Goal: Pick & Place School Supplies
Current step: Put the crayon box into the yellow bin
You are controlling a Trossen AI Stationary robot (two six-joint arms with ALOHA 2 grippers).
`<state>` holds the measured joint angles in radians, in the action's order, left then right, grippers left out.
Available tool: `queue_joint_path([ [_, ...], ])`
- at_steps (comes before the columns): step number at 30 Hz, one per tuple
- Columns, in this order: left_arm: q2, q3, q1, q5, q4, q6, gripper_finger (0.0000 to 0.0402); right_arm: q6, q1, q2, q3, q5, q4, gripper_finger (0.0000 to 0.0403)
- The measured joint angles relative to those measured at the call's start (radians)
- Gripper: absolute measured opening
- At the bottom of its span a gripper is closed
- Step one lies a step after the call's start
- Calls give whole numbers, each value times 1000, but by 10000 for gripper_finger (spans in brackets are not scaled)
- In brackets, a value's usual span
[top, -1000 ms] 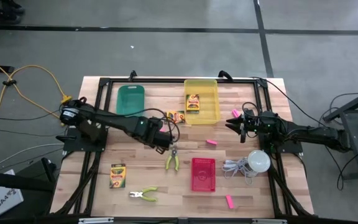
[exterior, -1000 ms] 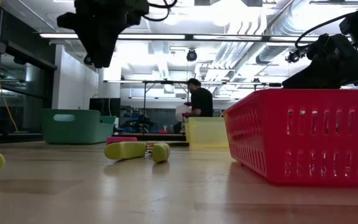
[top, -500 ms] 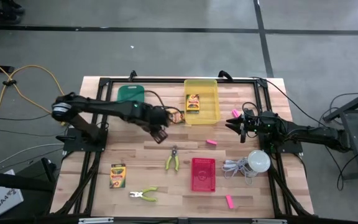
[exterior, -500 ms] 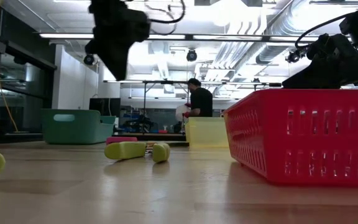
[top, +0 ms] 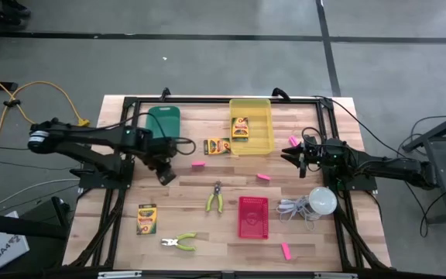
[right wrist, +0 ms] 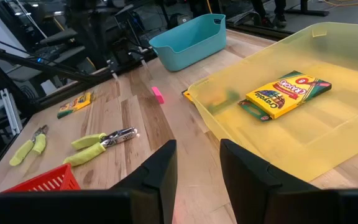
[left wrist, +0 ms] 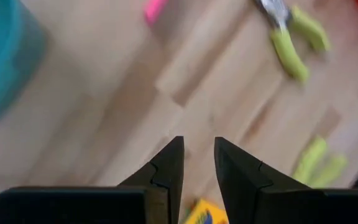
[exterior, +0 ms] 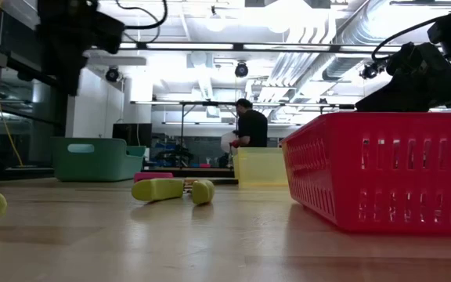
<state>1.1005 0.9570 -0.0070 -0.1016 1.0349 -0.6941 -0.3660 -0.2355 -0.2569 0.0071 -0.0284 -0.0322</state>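
Observation:
One crayon box (top: 240, 128) lies inside the yellow bin (top: 263, 143), another (top: 217, 146) lies on the table next to the bin, and a third (top: 145, 218) lies near the left front. Pink erasers lie flat on the wood at the middle (top: 198, 164), right of it (top: 263, 177), by the right arm (top: 293, 141) and near the front (top: 286, 250). My left gripper (top: 163, 177) (left wrist: 197, 149) hangs over bare table left of the middle eraser, open, with nothing between its fingers. My right gripper (top: 291, 157) (right wrist: 197, 162) waits at the right, open and empty.
A green bin (top: 162, 124) stands at the back left and a red basket (top: 253, 216) at the front middle. Two pliers (top: 214, 199) (top: 179, 242) lie on the table. A white bulb with coiled cord (top: 321, 201) sits at the right.
My left gripper has swung from beside the crayon box at the table's middle toward the left edge, sinking a little and rolling as it went. The pink eraser that the arm covered now shows on the table. The gap between its fingers is unchanged.

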Motion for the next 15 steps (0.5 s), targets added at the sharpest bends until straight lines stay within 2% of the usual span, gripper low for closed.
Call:
queue_joint_path([
  [5,-6,-22,-28,-58,50,11,86,0,0,0,0,0,0,110],
  [10,-9,-58,-38,-189,50,44,86,0,0,0,0,0,0,110],
  [15,-76,-130,-19,-259,18,75,86,0,0,0,0,0,0,110],
])
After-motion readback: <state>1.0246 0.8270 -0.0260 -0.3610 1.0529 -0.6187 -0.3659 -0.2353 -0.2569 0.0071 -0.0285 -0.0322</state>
